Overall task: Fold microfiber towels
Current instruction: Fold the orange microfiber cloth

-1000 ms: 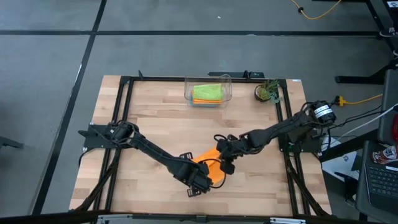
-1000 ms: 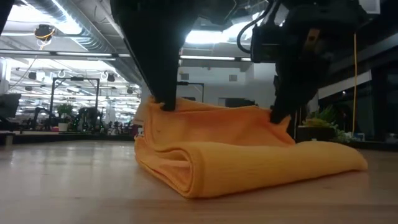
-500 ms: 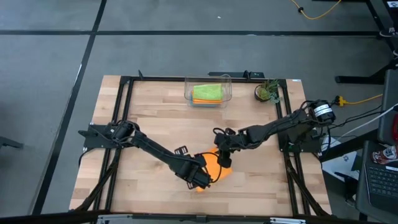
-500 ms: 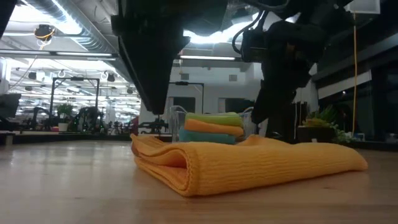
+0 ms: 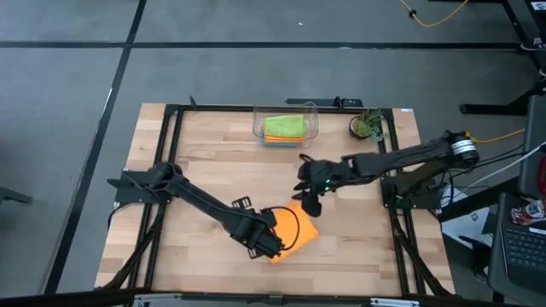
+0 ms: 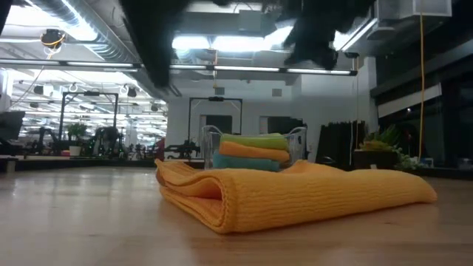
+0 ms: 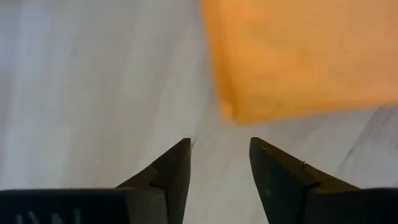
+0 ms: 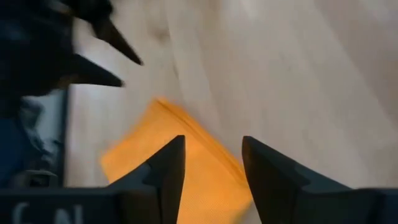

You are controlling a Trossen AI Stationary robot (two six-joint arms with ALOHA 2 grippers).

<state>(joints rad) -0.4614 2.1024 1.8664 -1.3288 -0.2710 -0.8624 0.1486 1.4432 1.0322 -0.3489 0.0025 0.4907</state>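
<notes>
- The pale wooden table top [image 5: 205, 170], framed in black rails, carries everything; it looks smooth, so I judge a cloth would slide on it rather than stay put when pushed from one side.
- The two dark arms reach in from either side. The left gripper [image 5: 270, 247] hangs at the near-left edge of the folded cloth, its fingers [image 7: 168, 171] apart with only bare wood and the cloth's corner showing between them. The right gripper [image 5: 310, 205] hangs just beyond the cloth's far corner, its fingers [image 8: 165, 165] likewise apart and holding nothing.
- The clear plastic bin [image 5: 286, 126] stands at the far edge of the table, well apart from the grippers, with a small potted plant [image 5: 368, 125] beside it.
- The folded orange microfiber towel [image 6: 295, 196] lies flat on the table toward its near side, between the two grippers, layered with a rounded fold facing the low camera.
  - It looks soft, light and limp: it will sag and unfold if lifted by one layer.
  - The ribbed matte pile should grip well between the fingers, not slip.
  - Best hold, in my judgement: pinch the whole stack of layers at two corners or along the folded edge.
- The stacked lime green, orange and teal towels [image 6: 253, 151] sit folded inside the bin.
</notes>
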